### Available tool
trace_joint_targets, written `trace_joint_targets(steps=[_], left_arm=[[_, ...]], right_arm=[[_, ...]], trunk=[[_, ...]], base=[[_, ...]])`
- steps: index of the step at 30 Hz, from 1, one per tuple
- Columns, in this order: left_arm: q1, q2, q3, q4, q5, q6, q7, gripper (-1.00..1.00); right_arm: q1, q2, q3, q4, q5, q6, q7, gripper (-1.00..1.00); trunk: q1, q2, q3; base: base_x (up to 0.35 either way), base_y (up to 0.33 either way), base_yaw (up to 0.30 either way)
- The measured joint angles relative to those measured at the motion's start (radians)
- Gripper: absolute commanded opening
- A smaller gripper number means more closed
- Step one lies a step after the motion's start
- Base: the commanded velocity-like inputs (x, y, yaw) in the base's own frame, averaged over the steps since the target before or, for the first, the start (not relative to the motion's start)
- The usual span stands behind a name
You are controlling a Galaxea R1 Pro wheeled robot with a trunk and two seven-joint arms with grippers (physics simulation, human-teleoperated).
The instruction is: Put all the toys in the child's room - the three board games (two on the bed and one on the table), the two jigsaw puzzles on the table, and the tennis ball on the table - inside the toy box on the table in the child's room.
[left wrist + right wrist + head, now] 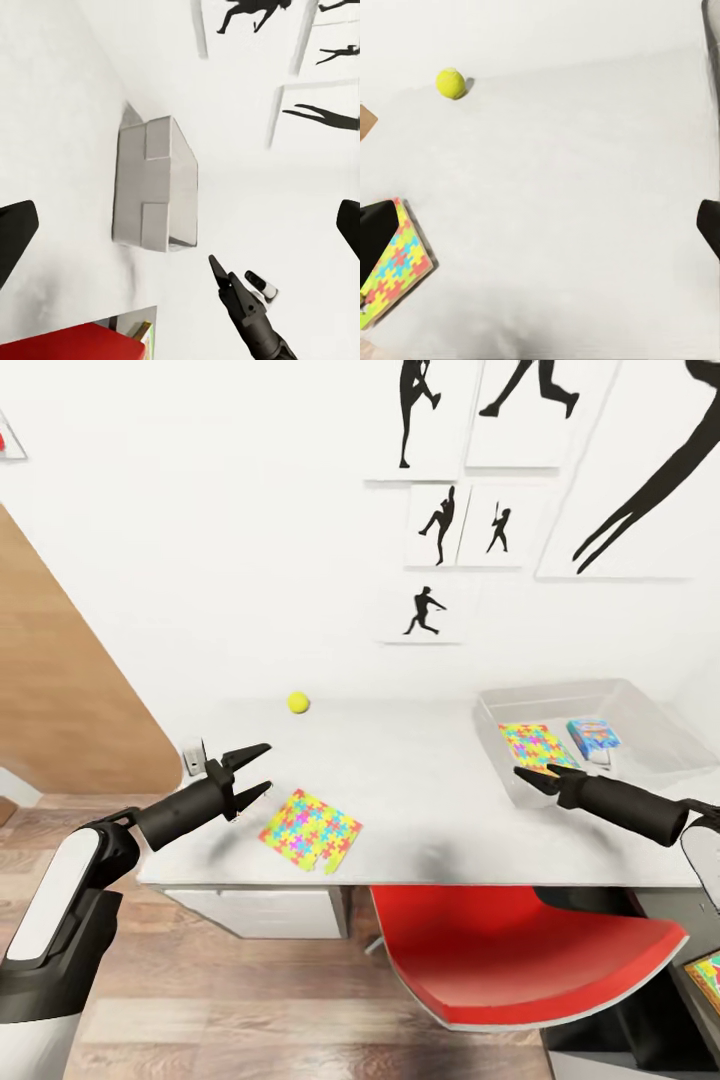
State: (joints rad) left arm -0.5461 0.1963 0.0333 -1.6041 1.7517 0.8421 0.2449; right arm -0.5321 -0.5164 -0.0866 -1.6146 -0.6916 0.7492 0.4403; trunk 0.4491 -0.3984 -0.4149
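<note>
one jigsaw puzzle [311,830] lies flat near the front edge of the tabletop [420,780], apart from the toy box [655,735] at the right end, so it is probably the next thing to move. the left gripper [252,770] hovers just beside it with jaws wide, holding nothing, placed for a reach. the tennis ball [298,703] sits near the wall, well apart. a second puzzle [535,745] and a blue board game [593,736] already lie in the toy box. the right gripper [524,774], near the box's front wall, is empty; its wrist view shows its fingers wide apart.

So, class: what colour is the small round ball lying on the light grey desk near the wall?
Yellow-green ball; it shows best in the right wrist view.
</note>
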Motion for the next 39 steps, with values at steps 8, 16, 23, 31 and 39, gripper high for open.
trace_joint_targets(steps=[8,16,23,31,39], left_arm=[[0.008,0.0,0.0,0.0,-0.001,0.0,-0.001,1.0],[0.009,0.004,0.005,0.001,-0.001,0.0,0.0,1.0],[0.022,0.01,0.012,0.003,0.0,0.0,0.0,1.0],[0.03,0.012,0.044,0.004,0.001,0.001,-0.003,1.0],[0.041,0.012,0.069,0.005,0.0,0.002,-0.002,1.0]], right_arm=[[-0.001,0.06,0.057,0.0,0.002,-0.004,-0.009,1.0],[-0.001,0.101,0.116,0.0,0.03,0.0,-0.01,1.0],[-0.003,0.183,0.174,0.0,0.091,0.015,-0.018,1.0],[-0.024,0.26,0.185,0.005,0.152,0.132,-0.035,1.0],[-0.097,0.373,0.168,0.148,0.144,0.295,-0.125,1.0]], trunk=[[0.0,0.0,0.006],[0.0,0.0,0.007],[0.0,0.0,0.007],[0.0,0.0,0.007],[0.0,0.0,0.007]], base=[[0.256,0.207,0.0],[0.098,0.071,0.0],[-0.007,0.025,0.0],[-0.079,0.14,0.0],[-0.013,0.022,0.0]])
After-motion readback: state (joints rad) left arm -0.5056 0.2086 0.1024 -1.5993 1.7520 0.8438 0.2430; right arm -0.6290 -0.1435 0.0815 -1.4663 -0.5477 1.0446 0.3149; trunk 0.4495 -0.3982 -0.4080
